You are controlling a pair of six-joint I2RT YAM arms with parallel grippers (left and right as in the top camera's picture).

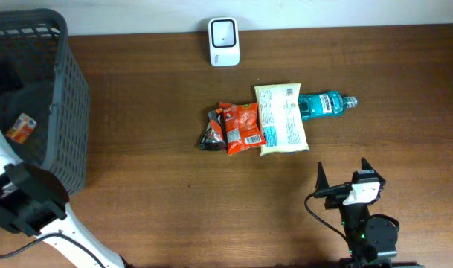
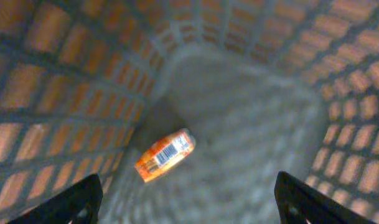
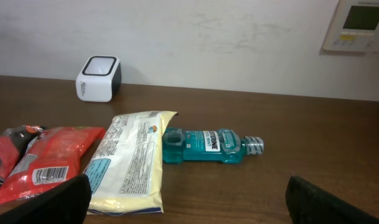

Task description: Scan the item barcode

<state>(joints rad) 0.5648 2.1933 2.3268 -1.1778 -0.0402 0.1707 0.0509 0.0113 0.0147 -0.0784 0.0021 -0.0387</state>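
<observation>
Left end effector (image 2: 188,182) is released over the basket (image 2: 52,68), orange packet (image 2: 165,154) below it. Right end effector (image 3: 188,183) is released too; cream pouch (image 3: 130,162) ahead touches red bag (image 3: 49,158) and bottle (image 3: 208,145), so a grab might drag those.

Packets (image 1: 282,119) lie together — bottle (image 1: 326,104) to their right, scanner (image 1: 224,42) behind, basket (image 1: 70,112) left.

The brown tabletop (image 1: 152,193) holds a small white scanner (image 1: 224,42) near the back edge. In the middle, a little dark packet (image 1: 210,132), a red bag (image 1: 242,126), a pale yellow pack (image 1: 280,119) and a blue bottle (image 1: 323,104) lie in a row. The bottle is on its side. A gray basket (image 1: 70,97) sits at the left end.
</observation>
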